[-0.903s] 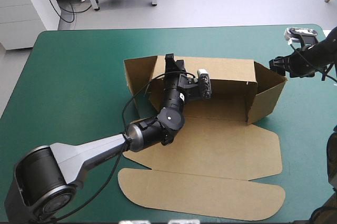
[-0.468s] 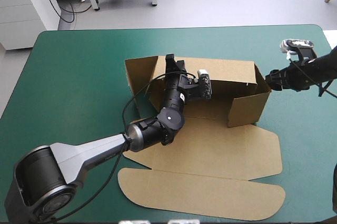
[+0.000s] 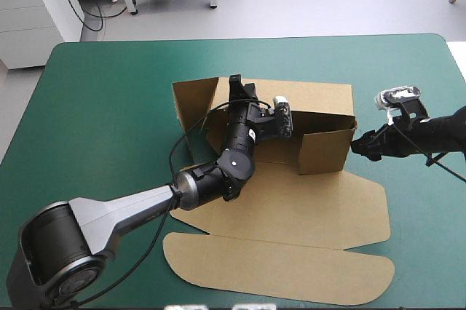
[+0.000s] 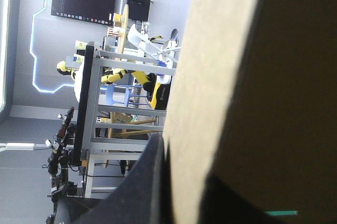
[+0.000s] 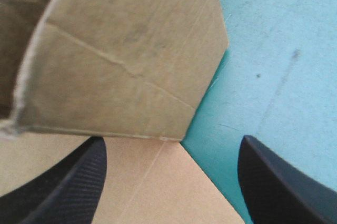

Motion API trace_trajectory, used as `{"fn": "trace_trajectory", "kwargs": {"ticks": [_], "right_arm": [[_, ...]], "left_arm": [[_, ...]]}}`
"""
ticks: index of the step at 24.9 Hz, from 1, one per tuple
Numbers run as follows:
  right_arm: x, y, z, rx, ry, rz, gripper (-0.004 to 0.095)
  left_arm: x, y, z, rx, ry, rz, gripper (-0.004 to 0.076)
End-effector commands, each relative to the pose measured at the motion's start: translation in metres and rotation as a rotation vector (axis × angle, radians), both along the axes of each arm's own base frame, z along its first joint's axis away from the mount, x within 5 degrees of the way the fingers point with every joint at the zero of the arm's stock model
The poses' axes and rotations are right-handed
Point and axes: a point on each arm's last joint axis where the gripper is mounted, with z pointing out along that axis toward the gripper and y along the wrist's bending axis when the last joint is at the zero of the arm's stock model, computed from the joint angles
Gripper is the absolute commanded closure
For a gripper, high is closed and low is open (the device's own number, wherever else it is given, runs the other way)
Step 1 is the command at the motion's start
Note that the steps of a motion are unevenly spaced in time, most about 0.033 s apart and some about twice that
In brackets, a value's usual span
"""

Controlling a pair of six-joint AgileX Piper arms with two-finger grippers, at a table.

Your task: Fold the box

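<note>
box (image 3: 291,201) is laid on table (image 3: 109,106), lid flat toward near edge | rear wall is pinched by left gripper (image 3: 235,84) | right gripper (image 3: 357,146) is held wide open, empty, at right flap

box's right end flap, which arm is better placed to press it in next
Right: the right gripper is open, right at that flap; the left gripper is shut on the back wall, farther away.

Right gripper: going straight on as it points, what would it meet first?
The box: its turned-in end wall stands right ahead of the open right gripper, probably almost touching.
</note>
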Motion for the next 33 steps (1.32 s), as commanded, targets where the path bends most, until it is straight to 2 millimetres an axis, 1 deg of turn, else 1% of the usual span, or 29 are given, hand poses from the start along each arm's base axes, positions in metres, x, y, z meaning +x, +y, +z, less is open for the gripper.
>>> {"fn": "trace_trajectory", "kwargs": {"ticks": [1,6,11,12,13,17,18,20,24,26,30,33], "right_arm": [[-0.004,0.004,0.011,0.011,-0.125,0.026,0.0263],[-0.002,0.005,-0.009,0.01,-0.203,0.038,0.0263],[-0.006,0.014,-0.024,0.048,-0.291,0.123,0.0263],[-0.006,0.027,-0.026,0.063,-0.303,0.168,0.0263],[-0.006,0.027,-0.028,0.076,-0.314,0.155,0.0263],[-0.003,0.029,-0.025,0.106,-0.376,0.122,0.0263],[0.0,0.03,-0.023,0.102,-0.397,0.083,0.0263],[0.004,0.032,-0.021,0.097,-0.413,0.048,0.0263],[0.004,0.033,-0.021,0.097,-0.416,0.041,0.0262],[0.005,0.031,-0.021,0.086,-0.42,0.027,0.0262],[0.01,0.023,-0.021,0.075,-0.417,-0.104,0.0263],[0.01,0.022,-0.021,0.073,-0.418,-0.11,0.0263]], "left_arm": [[-0.004,0.006,0.026,-0.093,-0.038,0.025,0.0731],[-0.004,0.005,0.026,-0.093,-0.036,0.022,0.0731],[-0.004,0.005,0.026,-0.093,-0.036,0.02,0.0731],[-0.004,0.005,0.026,-0.093,-0.036,0.02,0.0731],[-0.004,0.005,0.026,-0.093,-0.036,0.02,0.0731],[-0.004,0.004,0.026,-0.082,-0.034,0.008,0.0731],[-0.005,0.003,0.025,-0.077,-0.032,-0.003,0.0731],[-0.005,0.003,0.025,-0.078,-0.029,-0.009,0.0731],[-0.005,0.003,0.025,-0.078,-0.03,-0.008,0.0731],[-0.005,0.003,0.025,-0.078,-0.03,-0.008,0.0731],[-0.005,0.003,0.025,-0.078,-0.03,-0.008,0.0731],[-0.005,0.003,0.025,-0.077,-0.03,-0.008,0.0731]]}}
